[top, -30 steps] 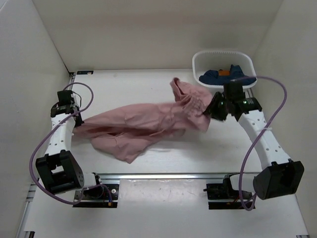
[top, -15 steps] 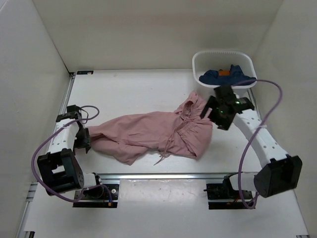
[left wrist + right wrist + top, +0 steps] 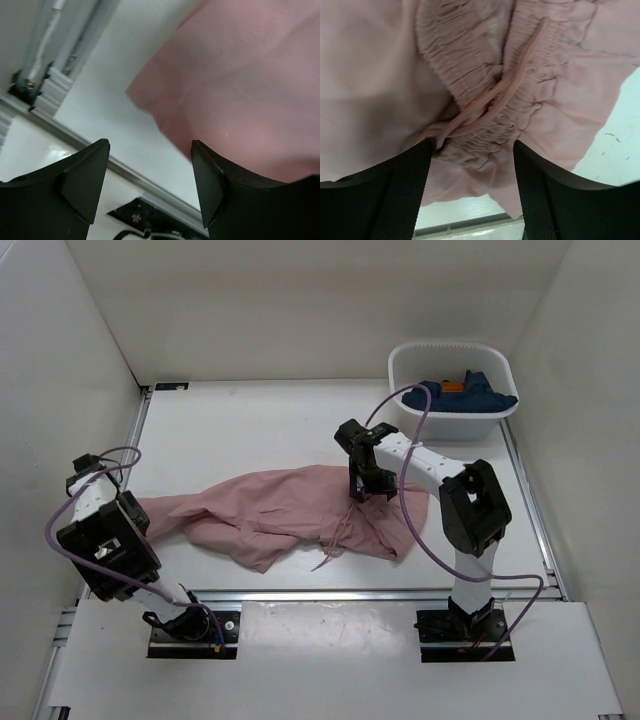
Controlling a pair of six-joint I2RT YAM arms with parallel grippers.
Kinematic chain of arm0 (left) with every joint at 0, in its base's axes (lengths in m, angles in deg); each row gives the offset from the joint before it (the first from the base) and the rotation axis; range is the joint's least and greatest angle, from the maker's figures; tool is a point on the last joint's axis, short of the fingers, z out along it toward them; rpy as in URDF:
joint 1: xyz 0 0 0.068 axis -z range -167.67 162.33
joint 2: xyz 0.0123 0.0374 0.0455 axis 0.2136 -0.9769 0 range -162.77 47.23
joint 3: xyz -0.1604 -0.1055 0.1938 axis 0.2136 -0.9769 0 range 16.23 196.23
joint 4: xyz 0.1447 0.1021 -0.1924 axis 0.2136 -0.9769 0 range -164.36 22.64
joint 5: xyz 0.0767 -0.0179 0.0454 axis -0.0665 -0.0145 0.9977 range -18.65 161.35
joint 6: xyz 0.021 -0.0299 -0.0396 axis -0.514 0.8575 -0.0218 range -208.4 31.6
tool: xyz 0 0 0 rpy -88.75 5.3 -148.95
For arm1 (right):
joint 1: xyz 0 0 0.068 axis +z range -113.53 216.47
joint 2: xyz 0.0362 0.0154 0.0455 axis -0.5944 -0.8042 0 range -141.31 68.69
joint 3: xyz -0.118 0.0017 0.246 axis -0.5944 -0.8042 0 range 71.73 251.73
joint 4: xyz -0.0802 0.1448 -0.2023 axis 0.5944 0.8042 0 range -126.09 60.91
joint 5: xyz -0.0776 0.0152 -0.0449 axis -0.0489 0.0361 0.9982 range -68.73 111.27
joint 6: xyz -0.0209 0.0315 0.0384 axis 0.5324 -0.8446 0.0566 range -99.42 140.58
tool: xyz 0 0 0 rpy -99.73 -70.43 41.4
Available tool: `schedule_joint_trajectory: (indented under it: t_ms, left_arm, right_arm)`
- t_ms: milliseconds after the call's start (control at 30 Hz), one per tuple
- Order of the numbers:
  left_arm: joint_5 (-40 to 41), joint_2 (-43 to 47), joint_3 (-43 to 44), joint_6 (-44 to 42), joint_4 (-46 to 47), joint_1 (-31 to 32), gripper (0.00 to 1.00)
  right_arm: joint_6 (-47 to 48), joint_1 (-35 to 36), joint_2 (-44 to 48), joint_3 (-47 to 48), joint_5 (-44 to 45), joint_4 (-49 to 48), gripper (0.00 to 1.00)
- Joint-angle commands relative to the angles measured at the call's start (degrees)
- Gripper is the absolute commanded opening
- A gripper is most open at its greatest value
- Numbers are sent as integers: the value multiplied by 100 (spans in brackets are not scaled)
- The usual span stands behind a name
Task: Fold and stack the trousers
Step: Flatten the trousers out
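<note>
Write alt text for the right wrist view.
Dusty-pink trousers fill the frame, their gathered waistband and drawstring bunched at centre. The right end effector stands open above them, dark fingers at the bottom edge; white table shows lower right.

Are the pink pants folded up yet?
No, not folded. The trousers lie spread out and crumpled on the table, with the waistband bunched.

The trousers (image 3: 290, 515) are soft matt cloth, wrinkled, with a ribbed gathered waistband (image 3: 480, 90). The tabletop (image 3: 250, 430) is smooth, white and slightly glossy. The basin (image 3: 450, 345) looks like white plastic. The fingers (image 3: 82, 177) of the left end effector (image 3: 150, 145) are matt black.
</note>
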Motion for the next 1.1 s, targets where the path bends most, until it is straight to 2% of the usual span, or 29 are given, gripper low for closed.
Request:
schedule_joint_trajectory:
  t_ms: [0, 67, 200, 233, 300, 367, 400, 433, 467, 600, 700, 767, 833, 900, 933, 967, 1067]
  left_arm:
    - [-323, -179, -350, 3, 543, -38, 78]
    - [-86, -337, -685, 3, 790, -38, 82]
    - [37, -951, -888, 3, 1186, -38, 83]
    - [38, -1049, -888, 3, 1239, -38, 83]
    - [-23, -1172, -748, 3, 1291, -38, 77]
    - [-111, -1304, -591, 3, 1292, -38, 62]
    - [-172, -1305, -528, 3, 1292, -38, 23]
    - [-173, -1374, -467, 3, 1292, -38, 14]
    - [-173, -1375, -353, 3, 1292, -38, 14]
    - [142, -1042, 86, 3, 1239, -38, 14]
    - [423, -506, 412, 3, 1116, -151, 14]
    - [547, -94, 535, 3, 915, -213, 14]
    - [705, 136, 693, 3, 730, -284, 14]
    - [767, 426, 781, 3, 380, -415, 14]
    - [828, 505, 782, 3, 247, -415, 14]
    - [829, 654, 782, 3, 124, -415, 14]
    - [1056, 857, 730, 3, -210, -520, 14]
  right_arm:
    - [2, -40, 275, -148, 392, -6, 71]
    - [2, -40, 275, -342, 243, -181, 74]
    - [2, -40, 135, -500, -91, -314, 76]
    - [2, -40, 38, -500, -179, -314, 74]
    - [63, -40, -58, -553, -381, -454, 68]
    - [142, -119, -147, -553, -688, -629, 45]
    - [203, -180, -226, -457, -820, -631, 30]
    - [204, -346, -226, -361, -943, -631, 17]
    - [256, -444, -226, -81, -1144, -683, 0]
    - [257, -1136, 440, 746, -1541, -631, 0]
    - [-67, -1507, 1458, 705, -1700, -517, 0]
    - [-496, -1885, 2404, 345, -1517, -263, 0]
    - [-919, -2298, 3101, -541, -964, 245, 0]
    - [-1613, -2770, 4235, -1314, -708, 546, 0]
    - [-1842, -2930, 4613, -2066, -585, 860, 0]
    - [-2061, -3097, 5313, -2387, -323, 1055, 0]
    - [-2783, -3713, 6300, -2909, 284, 1923, 0]
